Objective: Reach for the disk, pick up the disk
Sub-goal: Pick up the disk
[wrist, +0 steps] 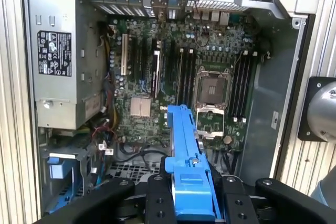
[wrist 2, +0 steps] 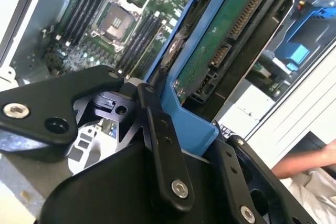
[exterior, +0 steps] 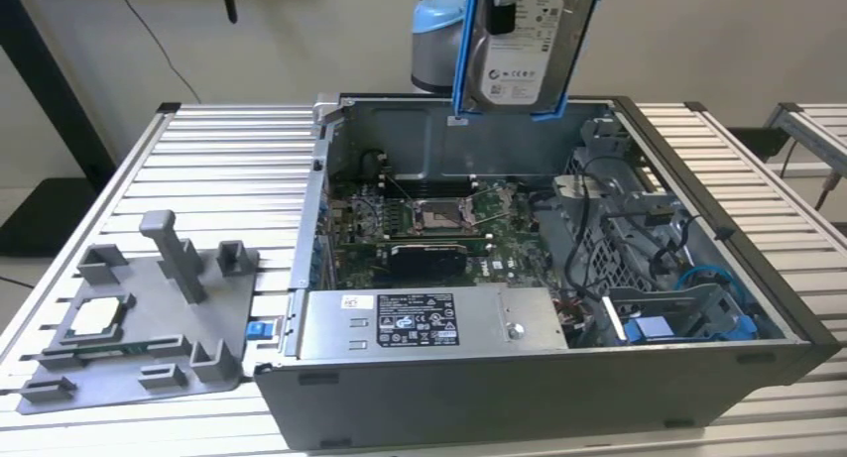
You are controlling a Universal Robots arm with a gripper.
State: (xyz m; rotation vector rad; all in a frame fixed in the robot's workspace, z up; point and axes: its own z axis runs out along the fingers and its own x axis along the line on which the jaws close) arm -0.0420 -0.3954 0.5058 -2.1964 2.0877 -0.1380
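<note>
Black gripper (wrist 2: 173, 145) fingers (wrist 2: 165, 156) are clamped on the disk (wrist 2: 220, 51), a silver-grey hard drive with white label inside a bright blue bracket, hanging upright between them above the open computer case (exterior: 741, 279) and its motherboard (wrist: 173, 72).

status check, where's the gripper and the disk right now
Gripper shut on the disk, blue bracket clamped between the fingers. Disk held upright, lifted clear above the open computer case. Nothing in the way around it.
</note>
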